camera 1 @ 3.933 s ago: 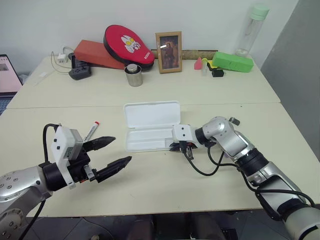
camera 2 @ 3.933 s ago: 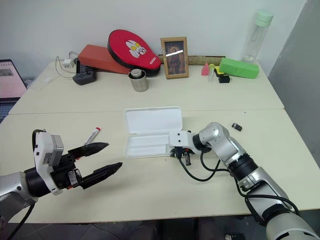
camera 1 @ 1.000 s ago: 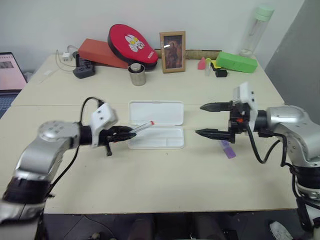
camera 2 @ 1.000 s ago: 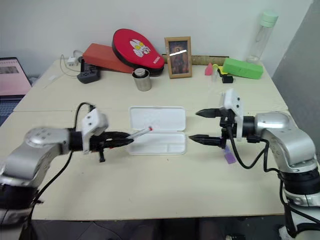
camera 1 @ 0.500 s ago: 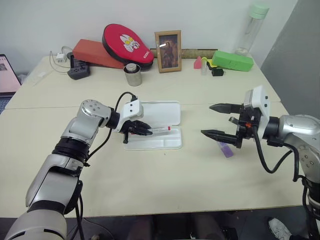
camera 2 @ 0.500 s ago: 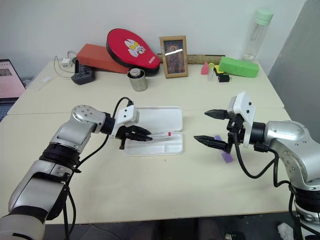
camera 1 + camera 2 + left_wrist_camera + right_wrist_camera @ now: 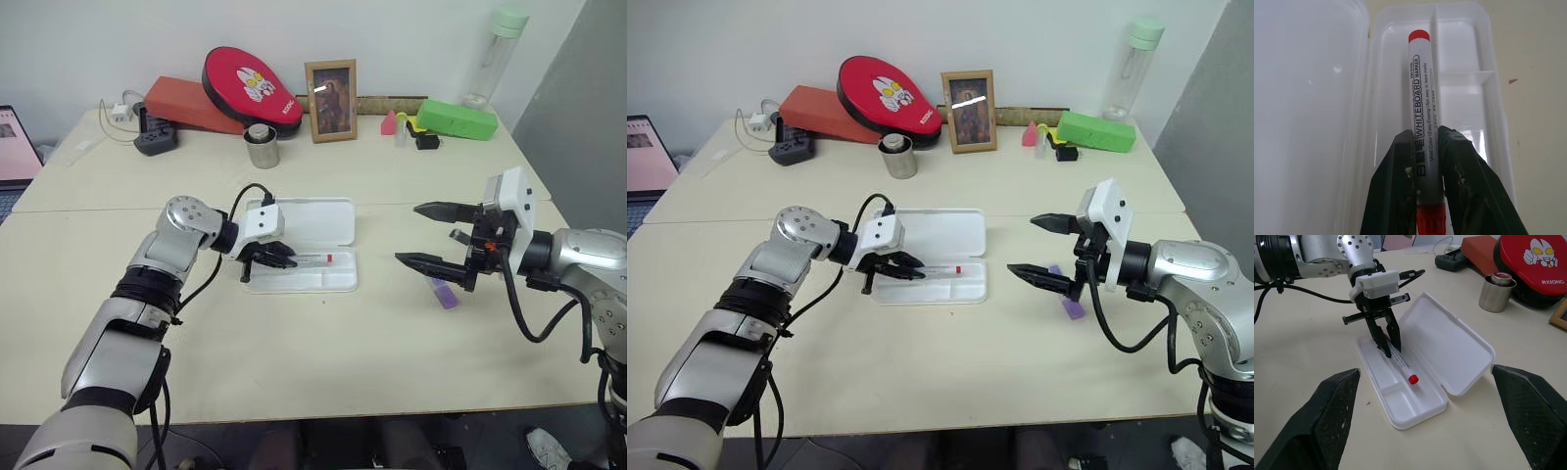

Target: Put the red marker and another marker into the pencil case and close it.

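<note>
Left wrist view, item one: the red marker (image 7: 1422,122), white barrel printed "WHITEBOARD MARKER", red at both ends, clamped between the two black fingers (image 7: 1393,186) of my left hand (image 7: 269,255). It lies lengthwise over the long compartment of the pencil case (image 7: 338,279), low in the tray; whether it touches the floor of the tray I cannot tell.

Item two: the pencil case, translucent white plastic, rounded corners, lid (image 7: 313,220) folded back flat on the worktop (image 7: 294,343), tray divided by thin walls into one long compartment and smaller ones.

Item three: another marker (image 7: 443,293), short and purple, lying on the worktop to the right of the case, just below my right hand (image 7: 421,235), whose fingers stand wide apart and hold nothing.

Surroundings, back of the worktop: metal cup (image 7: 262,147), picture frame (image 7: 331,88), red oval pad (image 7: 252,86), orange box (image 7: 181,103), black game controller, green box (image 7: 456,119), clear bottle (image 7: 495,54). All well apart from the case.
</note>
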`<state>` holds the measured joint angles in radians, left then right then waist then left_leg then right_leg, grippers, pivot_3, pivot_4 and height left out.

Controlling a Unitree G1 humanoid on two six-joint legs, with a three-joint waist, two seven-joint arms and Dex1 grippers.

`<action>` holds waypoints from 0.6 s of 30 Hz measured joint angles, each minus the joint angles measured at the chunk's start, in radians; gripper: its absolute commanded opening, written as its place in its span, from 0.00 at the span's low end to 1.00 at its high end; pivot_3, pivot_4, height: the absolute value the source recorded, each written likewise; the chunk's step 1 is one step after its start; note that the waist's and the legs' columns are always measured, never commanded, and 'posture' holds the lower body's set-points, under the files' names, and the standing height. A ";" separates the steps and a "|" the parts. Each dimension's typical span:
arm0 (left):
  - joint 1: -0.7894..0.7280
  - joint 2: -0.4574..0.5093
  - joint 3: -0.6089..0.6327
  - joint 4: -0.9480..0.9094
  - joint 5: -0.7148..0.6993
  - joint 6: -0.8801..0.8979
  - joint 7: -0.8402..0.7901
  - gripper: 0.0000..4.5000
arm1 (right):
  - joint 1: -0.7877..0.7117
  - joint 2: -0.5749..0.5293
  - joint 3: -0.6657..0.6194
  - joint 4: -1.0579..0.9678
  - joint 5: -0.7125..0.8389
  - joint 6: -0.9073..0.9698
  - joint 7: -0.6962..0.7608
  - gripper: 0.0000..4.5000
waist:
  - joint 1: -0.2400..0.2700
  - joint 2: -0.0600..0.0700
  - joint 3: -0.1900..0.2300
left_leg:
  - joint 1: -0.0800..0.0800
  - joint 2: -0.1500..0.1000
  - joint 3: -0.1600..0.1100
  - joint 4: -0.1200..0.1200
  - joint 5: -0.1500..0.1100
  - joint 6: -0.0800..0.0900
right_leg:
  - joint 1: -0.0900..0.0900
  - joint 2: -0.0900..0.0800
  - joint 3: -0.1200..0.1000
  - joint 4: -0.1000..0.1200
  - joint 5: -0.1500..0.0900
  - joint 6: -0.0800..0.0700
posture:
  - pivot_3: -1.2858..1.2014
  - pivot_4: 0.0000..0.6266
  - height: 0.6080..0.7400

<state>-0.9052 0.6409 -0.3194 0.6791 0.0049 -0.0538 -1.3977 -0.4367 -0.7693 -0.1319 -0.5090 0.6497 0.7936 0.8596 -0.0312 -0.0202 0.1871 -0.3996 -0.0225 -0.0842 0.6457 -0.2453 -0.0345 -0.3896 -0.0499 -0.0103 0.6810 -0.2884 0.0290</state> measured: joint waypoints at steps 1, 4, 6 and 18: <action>-0.007 -0.005 0.000 0.013 0.006 -0.007 0.005 0.09 | 0.001 0.000 0.000 0.000 0.000 0.000 -0.005 1.00 | 0.000 0.000 0.000 | 0.000 0.000 0.000 0.000 0.000 0.000 | 0.000 0.000 0.000 0.000 0.000 0.000 | 0.52 0.24 1.00; -0.020 -0.021 0.000 0.051 0.015 -0.025 0.013 0.09 | 0.005 0.000 0.000 0.000 0.001 0.000 -0.013 1.00 | 0.001 0.000 0.000 | 0.000 0.000 0.000 0.000 0.000 0.000 | 0.000 0.000 0.000 0.000 0.000 0.000 | 0.52 0.24 1.00; -0.026 -0.025 0.000 0.069 0.019 -0.040 0.014 0.09 | 0.012 0.000 0.000 0.000 0.002 0.000 -0.015 1.00 | 0.000 0.000 0.000 | 0.000 0.000 0.000 0.000 0.000 0.000 | 0.000 0.000 0.000 0.000 0.000 0.000 | 0.52 0.24 1.00; -0.062 -0.049 0.011 0.126 0.036 -0.039 0.019 0.50 | 0.017 -0.001 0.000 0.000 0.010 0.000 -0.029 1.00 | 0.000 0.000 0.000 | 0.000 0.000 0.000 0.000 0.000 0.000 | 0.000 0.000 0.000 0.000 0.000 0.000 | 0.52 0.24 1.00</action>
<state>-0.9668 0.5915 -0.3082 0.8054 0.0413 -0.0923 -1.3787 -0.4192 -0.7698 -0.1316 -0.5092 0.6596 0.7935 0.8309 -0.0316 -0.0202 0.1871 -0.3996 -0.0225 -0.0843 0.6459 -0.2453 -0.0345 -0.3896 -0.0498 -0.0104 0.6813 -0.2884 0.0291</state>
